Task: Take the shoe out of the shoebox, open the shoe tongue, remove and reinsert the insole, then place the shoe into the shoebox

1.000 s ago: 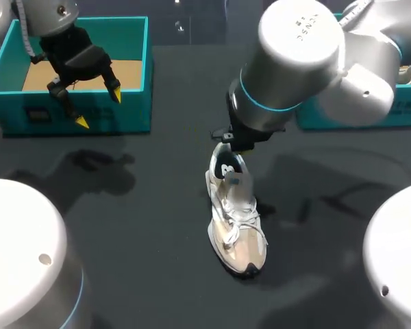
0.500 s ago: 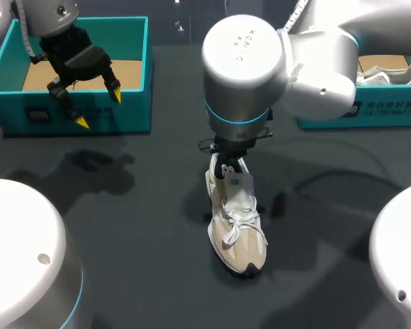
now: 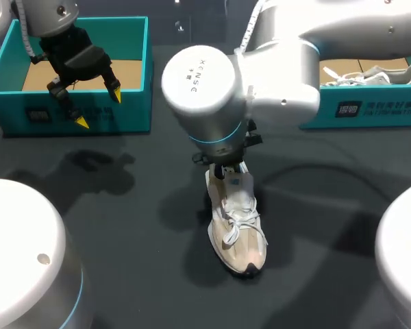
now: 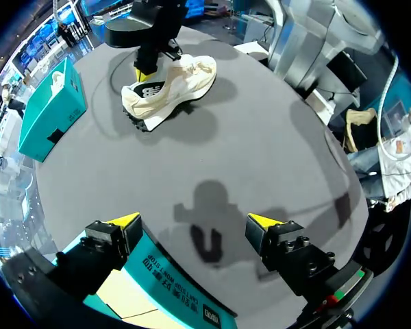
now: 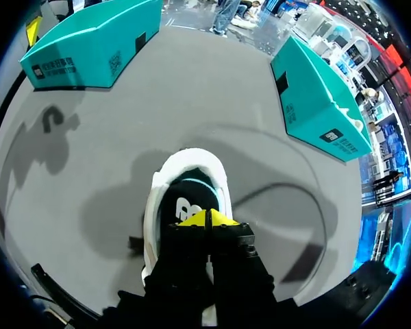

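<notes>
Light falls from overhead onto the dark matte table [image 3: 137, 274], which reads dim. The left gripper [image 3: 98, 109] casts a soft forked shadow on the table just on the near side of the left shoebox [image 3: 137, 113]. The right arm [image 3: 205, 89] throws broad, faint shadows to both sides of the shoe [image 3: 236, 226]. The arm's pale housing catches mild glare, and the shoe's white upper stands bright against the table.
</notes>
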{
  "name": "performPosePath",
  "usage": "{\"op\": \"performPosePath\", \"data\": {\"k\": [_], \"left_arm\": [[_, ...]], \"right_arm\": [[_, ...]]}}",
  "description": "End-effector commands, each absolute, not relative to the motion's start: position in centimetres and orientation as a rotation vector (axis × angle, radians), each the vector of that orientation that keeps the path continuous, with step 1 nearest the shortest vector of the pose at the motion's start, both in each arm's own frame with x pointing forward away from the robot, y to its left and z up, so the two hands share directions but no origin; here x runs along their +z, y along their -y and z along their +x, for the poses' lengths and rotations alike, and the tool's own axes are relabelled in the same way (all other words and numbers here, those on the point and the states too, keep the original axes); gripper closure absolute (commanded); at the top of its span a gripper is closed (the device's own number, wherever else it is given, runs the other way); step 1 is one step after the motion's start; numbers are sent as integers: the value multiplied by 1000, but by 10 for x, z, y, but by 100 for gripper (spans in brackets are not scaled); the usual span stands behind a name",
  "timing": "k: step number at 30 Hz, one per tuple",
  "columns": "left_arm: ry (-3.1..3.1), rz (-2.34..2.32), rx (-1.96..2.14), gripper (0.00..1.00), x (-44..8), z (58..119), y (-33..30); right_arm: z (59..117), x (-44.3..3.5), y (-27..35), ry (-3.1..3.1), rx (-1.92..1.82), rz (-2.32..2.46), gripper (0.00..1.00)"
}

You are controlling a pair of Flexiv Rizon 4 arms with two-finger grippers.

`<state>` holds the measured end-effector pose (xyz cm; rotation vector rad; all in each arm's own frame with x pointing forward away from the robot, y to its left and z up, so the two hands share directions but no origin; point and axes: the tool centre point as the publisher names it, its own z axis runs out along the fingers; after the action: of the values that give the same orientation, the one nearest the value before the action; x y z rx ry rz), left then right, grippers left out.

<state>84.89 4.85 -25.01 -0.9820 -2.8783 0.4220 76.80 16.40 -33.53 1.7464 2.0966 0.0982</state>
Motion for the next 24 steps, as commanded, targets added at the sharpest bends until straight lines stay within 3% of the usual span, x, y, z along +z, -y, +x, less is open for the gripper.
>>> {"op": "performPosePath", "data": {"k": [1,24], "left_arm": [[2880,-984,418,0,-250,848,-49],[2880,-984,418,0,-250,848,-49]], "right_arm": [[769,-346,-165,-2069,53,1740,100],[783,-401,-152,-2148,-14,1815,100]]}}
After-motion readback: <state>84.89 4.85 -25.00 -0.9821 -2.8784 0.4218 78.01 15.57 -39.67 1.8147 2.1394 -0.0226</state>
